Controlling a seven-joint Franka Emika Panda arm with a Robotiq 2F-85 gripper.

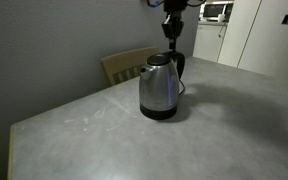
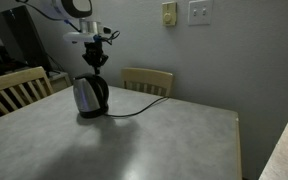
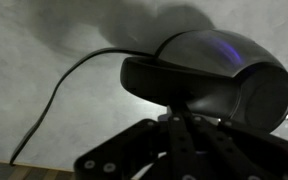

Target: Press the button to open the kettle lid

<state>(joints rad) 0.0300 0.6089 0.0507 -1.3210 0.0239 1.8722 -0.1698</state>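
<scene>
The steel kettle point(image 1: 159, 92) stands on its black base on the grey table point(image 1: 94, 135), and shows in both exterior views point(image 2: 90, 96). Its lid point(image 1: 159, 60) lies down on the neck. My gripper point(image 1: 172, 44) hangs straight above the black handle point(image 1: 180, 66), just behind the lid, as an exterior view shows point(image 2: 97, 62). In the wrist view the fingers point(image 3: 180, 122) are closed together with their tips at the top of the black handle point(image 3: 174, 85). The kettle body point(image 3: 224, 55) lies beyond. The button itself is hidden by the fingers.
A black power cord point(image 2: 134, 110) runs from the kettle's base across the table and shows in the wrist view point(image 3: 59, 90). Wooden chairs stand at the table's far side point(image 1: 124, 65) point(image 2: 149, 80) and another at its end point(image 2: 14, 90). The table edge point(image 1: 12, 140) is near.
</scene>
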